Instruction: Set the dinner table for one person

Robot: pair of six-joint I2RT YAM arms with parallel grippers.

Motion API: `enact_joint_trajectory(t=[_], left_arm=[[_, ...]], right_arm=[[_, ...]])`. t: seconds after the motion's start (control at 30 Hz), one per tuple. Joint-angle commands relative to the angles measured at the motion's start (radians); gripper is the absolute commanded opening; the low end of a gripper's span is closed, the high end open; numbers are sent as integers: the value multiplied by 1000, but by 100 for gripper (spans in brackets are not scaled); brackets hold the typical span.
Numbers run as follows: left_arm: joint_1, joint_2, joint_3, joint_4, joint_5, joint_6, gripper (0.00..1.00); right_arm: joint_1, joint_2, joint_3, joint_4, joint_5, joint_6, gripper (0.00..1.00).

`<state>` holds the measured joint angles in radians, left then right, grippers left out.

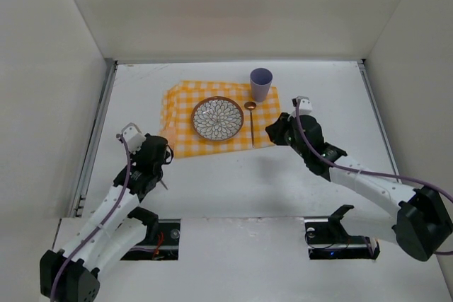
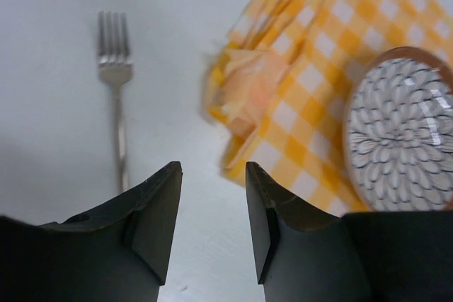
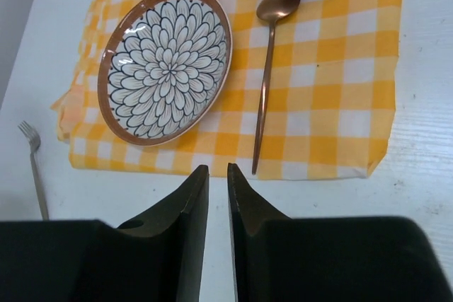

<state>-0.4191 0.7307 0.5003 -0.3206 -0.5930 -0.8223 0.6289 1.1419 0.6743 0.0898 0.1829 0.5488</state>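
Note:
The dinner table (image 1: 325, 97) is a white top carrying a yellow-and-white checked cloth (image 1: 185, 107). On the cloth sit a flower-patterned plate (image 1: 217, 119) with a brown rim, a copper spoon (image 1: 250, 122) to its right and a lilac cup (image 1: 261, 84) behind the spoon. A silver fork (image 2: 116, 97) lies on bare table left of the cloth, also seen as the fork (image 3: 32, 167). My left gripper (image 2: 212, 167) hangs open and empty beside the fork's handle, near the cloth's bunched corner (image 2: 244, 93). My right gripper (image 3: 218, 167) is just off the cloth's near edge, its jaws a narrow gap apart, holding nothing.
White walls enclose the table on the left, back and right. Metal rails (image 1: 95, 136) run along the table's side edges. The arm bases (image 1: 333, 235) stand at the near edge. The left gripper (image 1: 166, 155) and right gripper (image 1: 272, 131) flank the cloth.

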Motion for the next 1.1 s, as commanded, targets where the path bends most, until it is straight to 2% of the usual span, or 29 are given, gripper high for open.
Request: enact_joint_trajectory(t=[0.0,0.17,0.43,0.6,0.8,0.93,1.07], left_arm=[[21,12,35,-299,-13,-86,38],[45,79,-15,-302,4,-149,38],[162,127,-120,0,44,-29,35],[222,200,-135,61,113,-12,33],[230,259,-164,114,148,6,31],[239,280,-149,97,145,15,25],[240,291,-128,65,148,23,10]], right_arm=[[7,11,-28,149,-11,48,24],[7,42,-25,151,-36,56,26],[7,93,-18,156,-40,53,29],[7,94,-18,160,-42,51,32],[7,101,-19,157,-42,51,35],[7,101,-21,157,-42,51,35],[-8,94,-28,154,-31,53,39]])
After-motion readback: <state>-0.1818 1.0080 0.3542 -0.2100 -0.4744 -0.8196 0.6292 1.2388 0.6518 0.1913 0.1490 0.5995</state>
